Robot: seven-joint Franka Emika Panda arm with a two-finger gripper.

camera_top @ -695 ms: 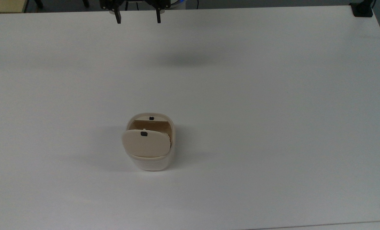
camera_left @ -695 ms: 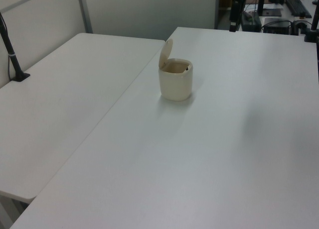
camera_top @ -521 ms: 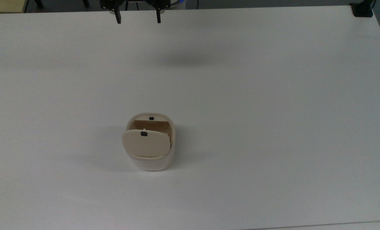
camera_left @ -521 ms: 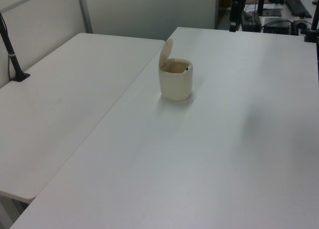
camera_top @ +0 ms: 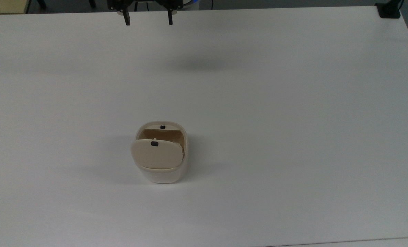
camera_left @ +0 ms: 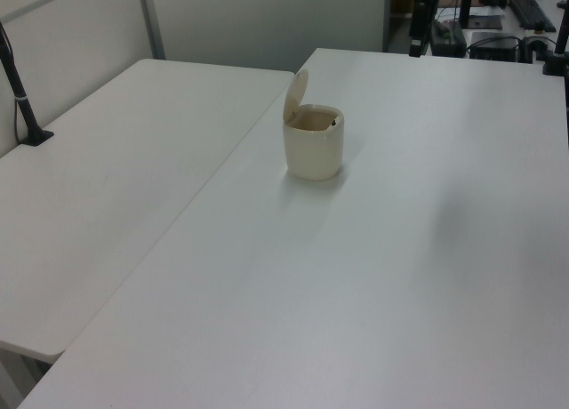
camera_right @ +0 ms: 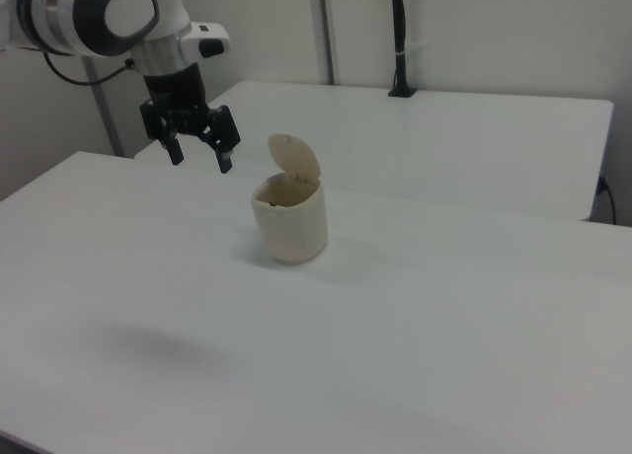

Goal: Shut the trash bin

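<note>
The cream trash bin (camera_top: 162, 174) stands on the white table (camera_top: 293, 120), a little left of centre in the top view. Its flap lid (camera_top: 156, 154) is raised and stands nearly upright, with a small black square near its free edge; the brown inside shows behind it. The bin (camera_left: 314, 149) also appears with its lid (camera_left: 296, 96) up in the left view. My gripper (camera_top: 149, 23) hangs open above the table's far edge in the top view, well away from the bin. In the right view the gripper (camera_right: 201, 162) floats to the left of the bin (camera_right: 289, 227), apart from the lid (camera_right: 294, 158), holding nothing.
A second white table (camera_left: 107, 178) adjoins this one. A black post (camera_right: 398, 39) is clamped at its far side, and the same post (camera_left: 22, 98) stands at the left view's left. A black clamp (camera_top: 389, 10) sits on the table corner at the top view's upper right.
</note>
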